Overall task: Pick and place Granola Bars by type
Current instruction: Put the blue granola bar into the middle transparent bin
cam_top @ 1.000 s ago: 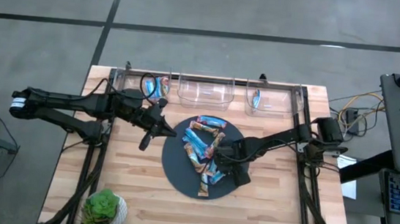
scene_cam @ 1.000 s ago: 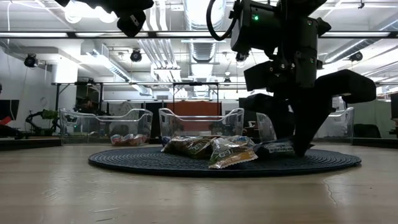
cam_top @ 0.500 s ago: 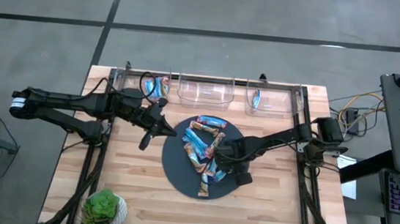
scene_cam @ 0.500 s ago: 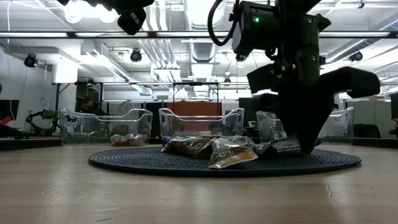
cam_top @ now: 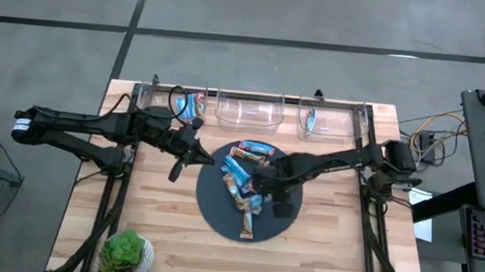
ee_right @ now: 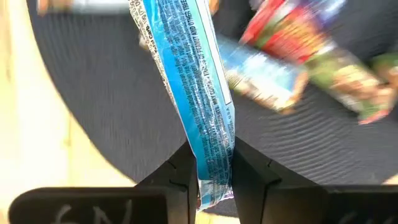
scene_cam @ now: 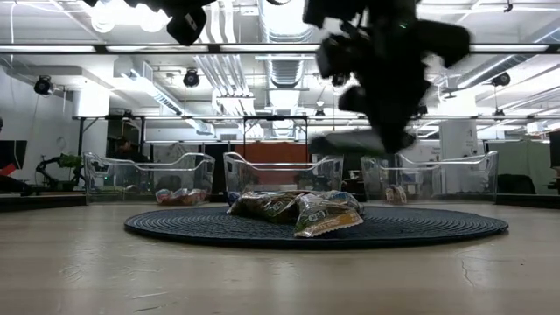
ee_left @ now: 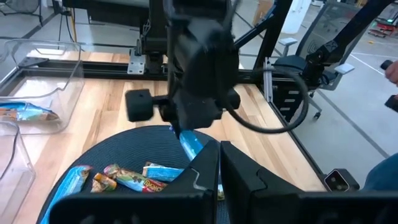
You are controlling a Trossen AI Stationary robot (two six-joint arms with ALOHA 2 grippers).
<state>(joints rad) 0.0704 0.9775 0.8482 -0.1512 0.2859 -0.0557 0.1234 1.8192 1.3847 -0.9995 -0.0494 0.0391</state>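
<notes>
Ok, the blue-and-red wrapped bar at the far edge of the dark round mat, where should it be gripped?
Probably at its middle, across the narrow width, coming from straight above: the blue-and-red wrapped bar lies flat and crosswise on the dark round mat, and both its ends look free.

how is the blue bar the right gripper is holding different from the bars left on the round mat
The blue bar is clamped between the right gripper's fingers and hangs in the air above the dark mat; the other bars lie loose in a pile on the mat. The held bar is plain bright blue, while the pile also holds brown-tan and red-marked wrappers. All are small wrapped bars.
</notes>
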